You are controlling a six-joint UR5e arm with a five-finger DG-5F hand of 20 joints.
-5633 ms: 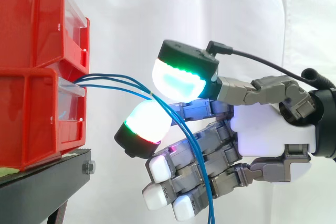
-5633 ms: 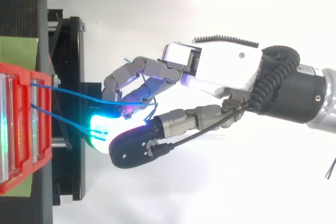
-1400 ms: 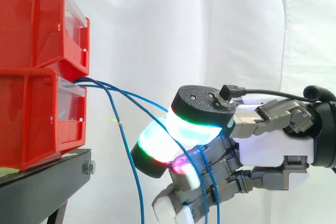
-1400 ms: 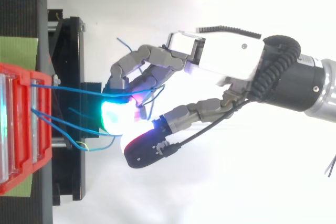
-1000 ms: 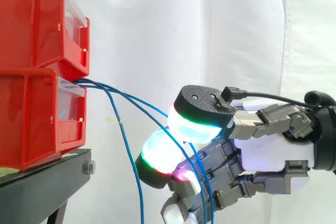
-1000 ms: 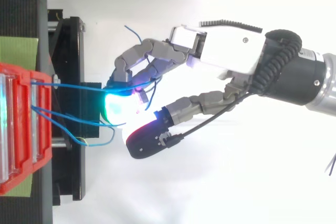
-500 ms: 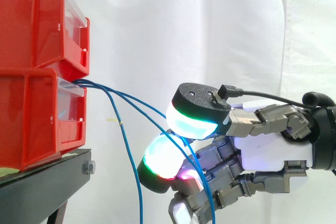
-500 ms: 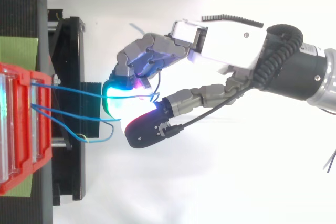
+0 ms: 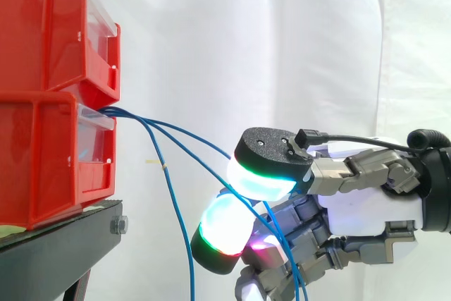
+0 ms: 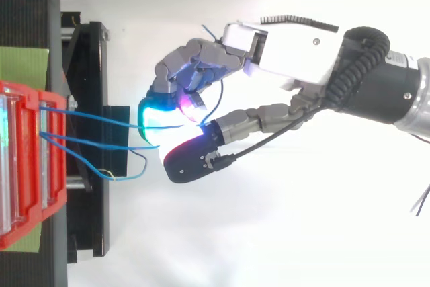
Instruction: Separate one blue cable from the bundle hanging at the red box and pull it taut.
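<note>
A white curtain [image 9: 282,33] backs the work, with red bins [image 9: 42,139] stacked on a black stand [image 9: 56,244] at the left. In the side view the blue cables [image 9: 127,113] leave the front of the lower bin together. One loose cable [image 9: 173,202] drops free, while two others slope down to the hand [image 9: 366,209]. Its fingers are curled and the two cables pass between its glowing pads [image 9: 257,177]. Whether one or both are actually pinched I cannot tell, and that is the main risk: a pull away from the bins would likely drag two cables instead of one. Both sag a little, so neither looks taut yet. In the top view the hand [image 10: 295,45] sits well apart from the bins, closed where the blue cables [image 10: 101,115] reach its pads. The loose cable [image 10: 124,179] curls in a slack loop near the stand. That loop could snag on the hand as it draws back. A thin cable could also slip from the rounded pads, or a hard tug might shift the bins.
</note>
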